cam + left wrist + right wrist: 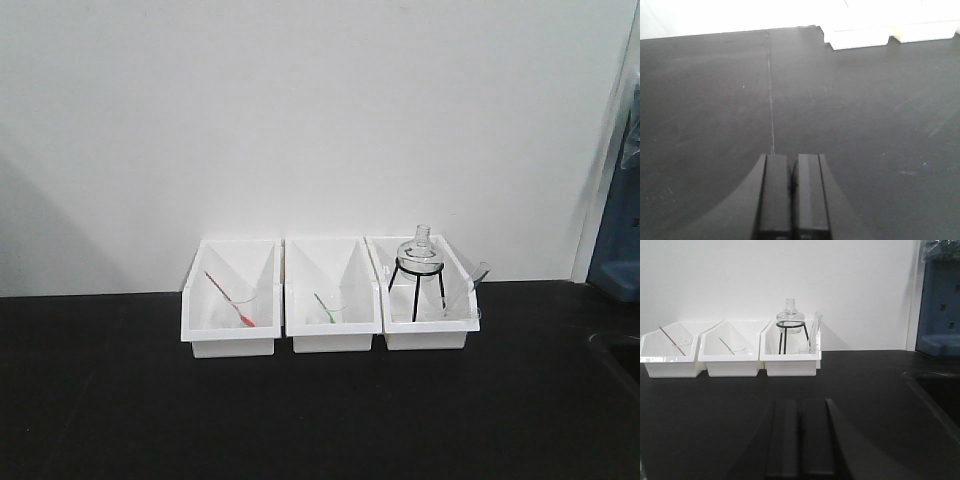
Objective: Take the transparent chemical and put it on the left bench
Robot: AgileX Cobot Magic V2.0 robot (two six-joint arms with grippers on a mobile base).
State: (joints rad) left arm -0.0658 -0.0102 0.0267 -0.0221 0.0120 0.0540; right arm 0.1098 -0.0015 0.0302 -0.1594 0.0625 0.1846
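The transparent chemical [479, 271] is a thin clear pipette leaning in a small glass beaker [807, 349] at the right end of the right-hand white bin [425, 338]. In the right wrist view the pipette [815, 329] stands beside a round glass flask [790, 315] on a black tripod. My right gripper [800, 402] is shut and empty, low over the black bench well in front of that bin. Over bare black bench to the left of the bins, my left gripper [792, 160] is also shut and holds nothing. Neither gripper shows in the front view.
The left bin holds a red-filled pipette [228, 297], and the middle bin a green-filled one [323, 307]. A thin seam [771, 90] runs across the bench ahead of the left gripper. A blue cabinet [940, 305] and a sunken edge [935, 395] lie to the right.
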